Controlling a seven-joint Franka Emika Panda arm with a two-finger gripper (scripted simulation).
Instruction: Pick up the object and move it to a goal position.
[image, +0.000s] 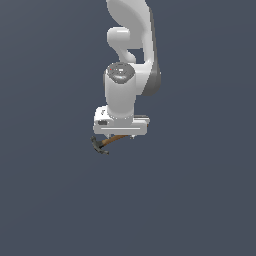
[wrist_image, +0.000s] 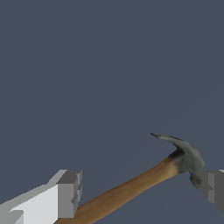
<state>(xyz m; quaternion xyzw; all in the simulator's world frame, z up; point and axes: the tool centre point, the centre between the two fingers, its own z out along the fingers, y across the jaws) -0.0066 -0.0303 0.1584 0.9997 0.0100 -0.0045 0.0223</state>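
Note:
The object is a small claw hammer with a brown wooden handle and a dark grey head. It lies slantwise between my fingers in the wrist view. My gripper is open, with one finger by the handle's lower part and the other finger right beside the head. In the exterior view the gripper points straight down with the hammer just under it, head toward the exterior view's left. Whether the fingers touch the hammer is unclear.
A plain dark grey-blue ground fills both views. The white arm rises straight above the gripper. No other objects or edges show.

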